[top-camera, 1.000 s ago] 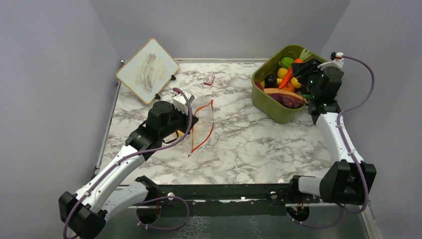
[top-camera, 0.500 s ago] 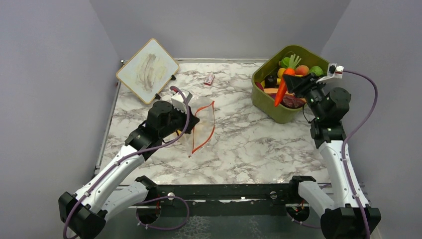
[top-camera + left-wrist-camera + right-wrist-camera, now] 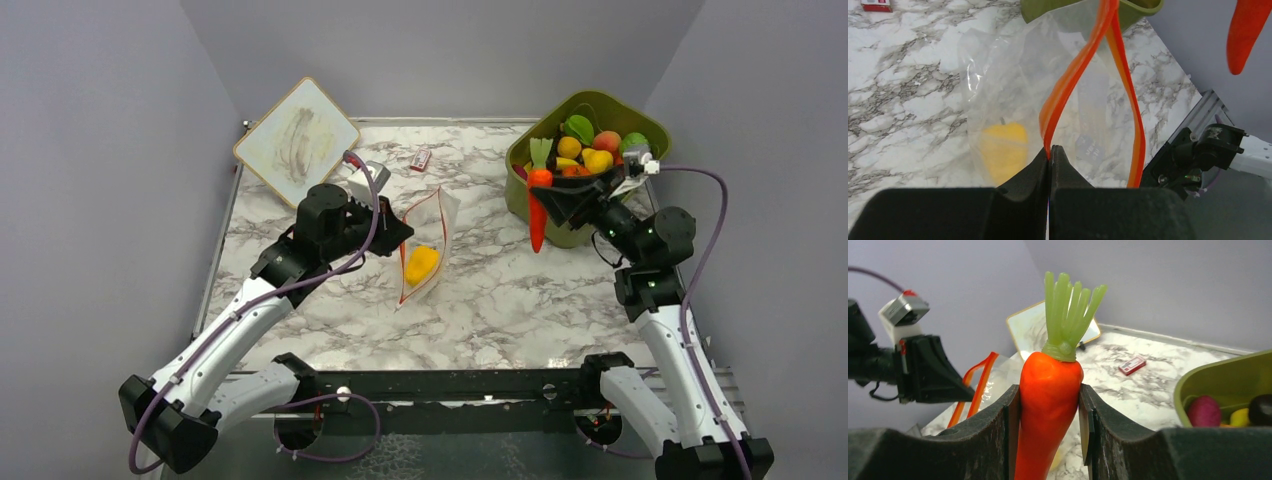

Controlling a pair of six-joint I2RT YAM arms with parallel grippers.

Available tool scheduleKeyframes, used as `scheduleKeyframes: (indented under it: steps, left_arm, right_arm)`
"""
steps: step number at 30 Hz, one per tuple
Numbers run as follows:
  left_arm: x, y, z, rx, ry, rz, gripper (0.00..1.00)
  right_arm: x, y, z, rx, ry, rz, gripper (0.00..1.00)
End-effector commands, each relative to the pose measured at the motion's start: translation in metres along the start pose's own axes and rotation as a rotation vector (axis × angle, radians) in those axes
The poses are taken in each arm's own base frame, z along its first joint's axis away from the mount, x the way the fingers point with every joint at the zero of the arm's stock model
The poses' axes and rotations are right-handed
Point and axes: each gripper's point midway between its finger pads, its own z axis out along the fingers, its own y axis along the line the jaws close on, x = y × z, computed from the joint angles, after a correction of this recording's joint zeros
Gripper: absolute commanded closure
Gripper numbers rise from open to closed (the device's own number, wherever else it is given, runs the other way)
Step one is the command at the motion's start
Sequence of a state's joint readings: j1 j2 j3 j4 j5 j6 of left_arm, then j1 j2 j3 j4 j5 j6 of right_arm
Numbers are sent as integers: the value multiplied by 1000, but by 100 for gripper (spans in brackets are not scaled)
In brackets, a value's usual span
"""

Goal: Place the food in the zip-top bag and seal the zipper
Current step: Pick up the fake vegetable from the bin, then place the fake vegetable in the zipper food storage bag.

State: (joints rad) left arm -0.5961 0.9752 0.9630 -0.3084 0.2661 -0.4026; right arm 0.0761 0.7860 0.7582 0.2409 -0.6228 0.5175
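- Zipper (image 3: 1075, 70) lip pinched between the fully closed jaws of left gripper (image 3: 1049, 155); second lip bowed away, so the mouth of zip-top bag (image 3: 432, 215) gapes, well left of olive-green tub (image 3: 560, 232).
- Right gripper (image 3: 1048, 405) partway open and clamped on toy carrot (image 3: 1049, 385) by its orange body, green top above the fingers, tip hanging down.
- Carrot held clear of the table, just beside the tub's left wall and toward its near corner.
- Yellow toy (image 3: 421, 264) already inside the bag, low in its near end, left of the tub.
- More toy fruits (image 3: 585, 150) heaped inside the tub: yellow, green, orange, peach.
- Bare marble table (image 3: 500, 290) between tub and bag, and nearer than the tub, toward the arm bases.
- Red-white packet (image 3: 421, 158) left of the tub, near the back edge; whiteboard (image 3: 297, 142) farther left, propped at the back corner.
- Grey walls close behind and right of the tub.
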Motion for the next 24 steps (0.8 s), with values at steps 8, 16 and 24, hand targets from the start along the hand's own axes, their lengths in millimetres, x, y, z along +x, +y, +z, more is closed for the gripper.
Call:
scheduleKeyframes:
  steps: [8,16,24]
  left_arm:
    - [4,-28,7,138,85,-80,100]
    - [5,-36,11,190,101,-109,100]
    - [4,-43,9,225,95,-125,100]
  right_arm:
    - [14,79,5,-440,-87,-228,91]
    - [21,136,12,-711,-175,-410,91]
    - [31,175,23,-895,-235,-473,92]
